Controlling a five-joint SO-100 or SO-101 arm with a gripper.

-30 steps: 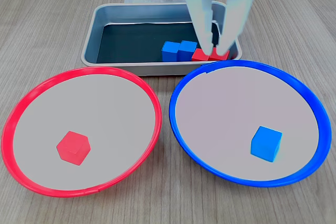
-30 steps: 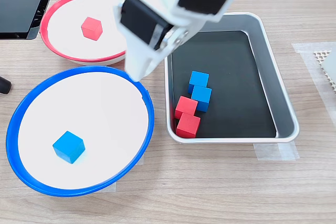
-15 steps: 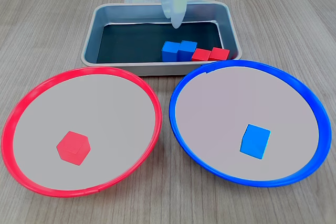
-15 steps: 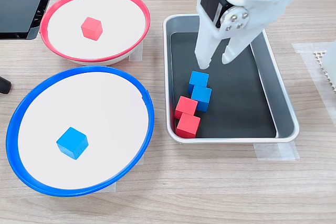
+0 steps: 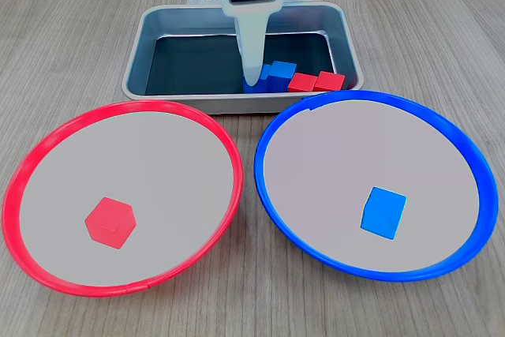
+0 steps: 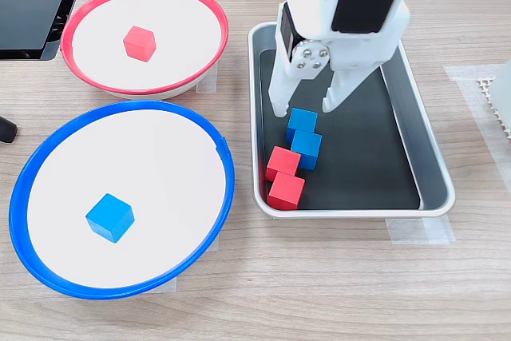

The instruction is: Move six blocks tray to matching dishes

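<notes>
The white gripper (image 6: 304, 107) hangs inside the grey tray (image 6: 435, 173), its two fingers spread apart on either side of a blue block (image 6: 302, 121) without touching it. In a fixed view from the front, one finger (image 5: 251, 53) hides most of that block. A second blue block (image 6: 306, 149) and two red blocks (image 6: 282, 162) (image 6: 286, 191) sit in a cluster by the tray's wall. One red cube (image 5: 110, 222) lies in the red-rimmed dish (image 5: 47, 144), one blue cube (image 5: 383, 211) in the blue-rimmed dish (image 5: 458, 136). The arm's upper part is cut off by the frame.
</notes>
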